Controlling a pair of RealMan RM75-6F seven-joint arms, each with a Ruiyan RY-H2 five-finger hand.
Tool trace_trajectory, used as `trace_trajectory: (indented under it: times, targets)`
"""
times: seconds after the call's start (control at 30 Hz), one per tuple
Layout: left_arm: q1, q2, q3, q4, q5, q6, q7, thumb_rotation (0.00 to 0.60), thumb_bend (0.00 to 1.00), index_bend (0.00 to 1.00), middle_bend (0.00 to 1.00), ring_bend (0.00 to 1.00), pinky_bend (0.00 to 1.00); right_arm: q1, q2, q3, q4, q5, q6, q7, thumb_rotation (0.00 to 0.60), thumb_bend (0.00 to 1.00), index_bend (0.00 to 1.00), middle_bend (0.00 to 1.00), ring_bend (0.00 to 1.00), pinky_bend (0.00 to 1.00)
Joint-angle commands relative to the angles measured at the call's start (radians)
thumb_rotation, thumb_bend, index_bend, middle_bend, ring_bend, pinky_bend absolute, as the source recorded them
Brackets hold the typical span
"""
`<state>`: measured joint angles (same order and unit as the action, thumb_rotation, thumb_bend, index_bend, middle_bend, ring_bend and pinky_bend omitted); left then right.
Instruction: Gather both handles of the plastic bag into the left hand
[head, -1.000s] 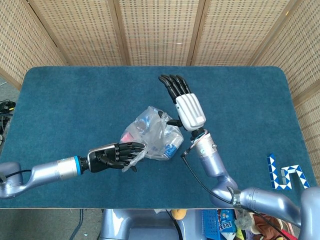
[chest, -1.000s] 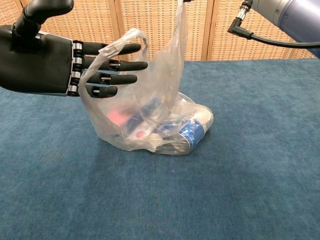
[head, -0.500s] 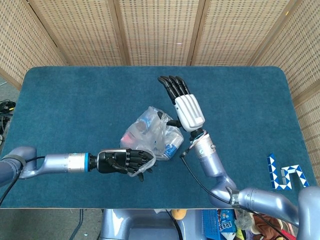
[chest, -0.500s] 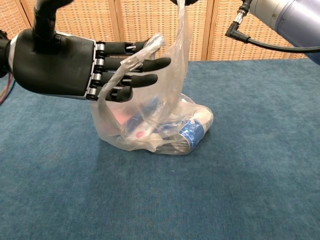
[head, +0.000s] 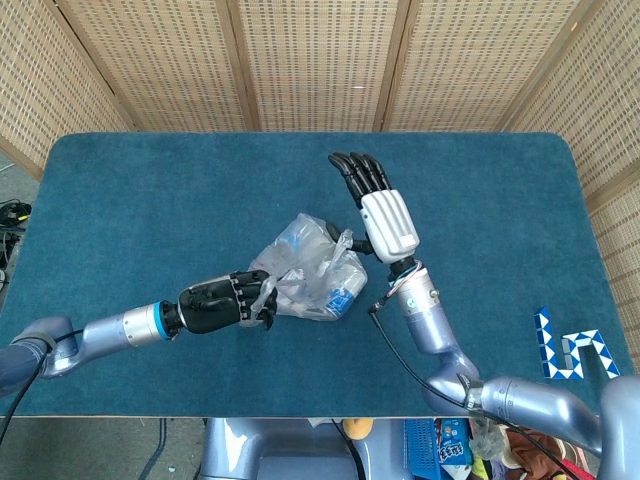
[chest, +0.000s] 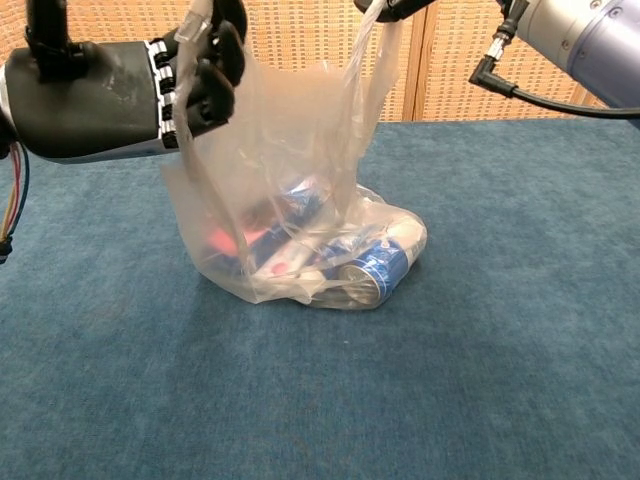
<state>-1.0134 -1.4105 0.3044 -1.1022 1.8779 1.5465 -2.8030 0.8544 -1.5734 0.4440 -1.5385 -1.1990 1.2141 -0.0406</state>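
Head view: a clear plastic bag (head: 305, 275) holding cans and packets is seen near the middle of a blue-carpeted table (head: 150, 200), its base resting on the cloth. One handle (chest: 192, 60) is gripped in the curled fingers of the left hand (head: 222, 303), just beside the bag's near-left side. The other handle (chest: 370, 30) is pulled upward by the right hand (head: 378, 215), which is raised over the bag's right side with its fingers extended toward the far edge; the handle is seen looped over its thumb in the chest view, at the top of the frame. Between the two hands the bag's mouth is stretched wide, and a blue can (chest: 372, 270) is seen lying at the bottom.

Open carpet is left on every side of the bag, widest toward the far-left and far-right corners. A blue-and-white folded puzzle toy (head: 570, 350) lies well apart, near the table's right front corner. Woven wicker screens (head: 320, 60) are stood close behind the far edge and along both sides.
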Motion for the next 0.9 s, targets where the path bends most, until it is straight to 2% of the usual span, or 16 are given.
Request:
trace_trajectory:
  times: [0.03,0.3,0.43,0.5,0.63,0.9]
  targets:
    - [0.026,-0.012,-0.006,0.019,-0.019,0.024,-0.012,0.6,0.27,0.36,0.4,0.4,0.45,-0.005,0.002,-0.004,0.004,-0.002,0.002,0.007,0.6,0.4,0.0,0.11,0.06,0.01]
    - [0.071,-0.013,0.001,0.067,-0.046,0.024,-0.017,0.6,0.26,0.36,0.4,0.42,0.48,-0.019,0.015,-0.009,0.004,-0.01,0.007,0.023,0.6,0.4,0.0,0.11,0.06,0.01]
    - [0.061,0.03,0.065,0.079,-0.003,-0.054,0.058,0.6,0.23,0.33,0.37,0.39,0.47,-0.025,0.024,-0.008,0.002,-0.012,0.008,0.03,0.6,0.41,0.0,0.11,0.06,0.01]
    - [0.063,0.041,0.071,0.065,-0.007,-0.067,0.063,0.6,0.21,0.28,0.33,0.35,0.47,-0.026,0.025,-0.008,0.002,-0.012,0.008,0.032,0.6,0.41,0.0,0.11,0.06,0.01]
    - [0.062,0.049,0.079,0.063,-0.001,-0.077,0.06,0.6,0.19,0.26,0.3,0.33,0.46,-0.027,0.026,-0.008,-0.002,-0.014,0.009,0.032,0.6,0.41,0.0,0.11,0.06,0.01]
    - [-0.009,0.064,0.109,0.052,0.104,-0.06,0.092,0.6,0.13,0.23,0.26,0.3,0.44,-0.027,0.031,-0.006,-0.013,-0.018,0.012,0.022,0.6,0.41,0.0,0.11,0.06,0.01]
